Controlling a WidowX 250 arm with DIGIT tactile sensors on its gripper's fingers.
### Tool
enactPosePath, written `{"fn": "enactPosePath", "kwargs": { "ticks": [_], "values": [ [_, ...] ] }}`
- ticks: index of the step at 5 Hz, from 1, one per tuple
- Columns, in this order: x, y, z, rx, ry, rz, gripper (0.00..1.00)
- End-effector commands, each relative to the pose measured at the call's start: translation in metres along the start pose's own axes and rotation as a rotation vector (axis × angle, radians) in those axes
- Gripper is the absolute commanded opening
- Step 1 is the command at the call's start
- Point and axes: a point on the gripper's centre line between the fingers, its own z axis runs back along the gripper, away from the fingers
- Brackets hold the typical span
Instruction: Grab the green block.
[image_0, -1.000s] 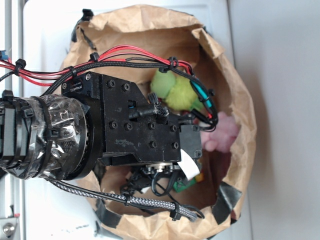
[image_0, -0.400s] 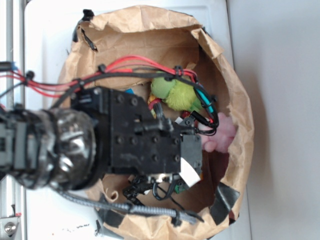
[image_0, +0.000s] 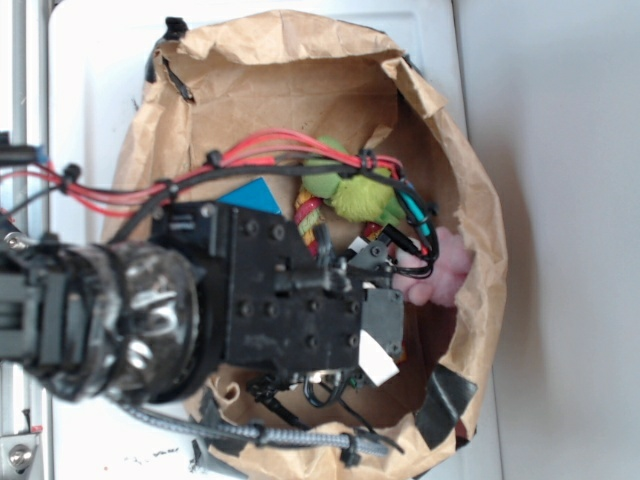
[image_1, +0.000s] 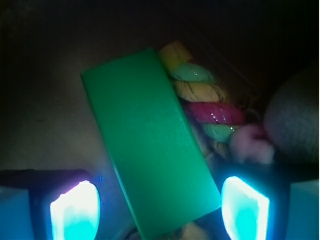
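Gripper (image_1: 160, 207) low over green block (image_1: 150, 145) (jaws parted either side).

no readable text, labels or numbers

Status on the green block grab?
Pincer open, down in paper bag. Green block between fingers, lying skewed, not gripped. Braided rope toy against its right edge.

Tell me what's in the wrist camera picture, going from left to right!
Left glowing fingertip → green block → twisted rope toy → right glowing fingertip → pink fuzzy thing.
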Motion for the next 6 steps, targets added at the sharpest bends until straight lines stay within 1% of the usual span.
{"fn": "enactPosePath", "kwargs": {
  "ticks": [1,2,4,6],
  "values": [
    [0.010,-0.012,0.007,0.016,-0.034,-0.043,1.00],
    [0.007,-0.016,0.006,0.025,-0.035,-0.057,1.00],
    [-0.004,-0.020,0.010,0.020,-0.058,-0.088,1.00],
    [0.000,-0.017,0.010,0.013,-0.050,-0.079,1.00]
  ]
}}
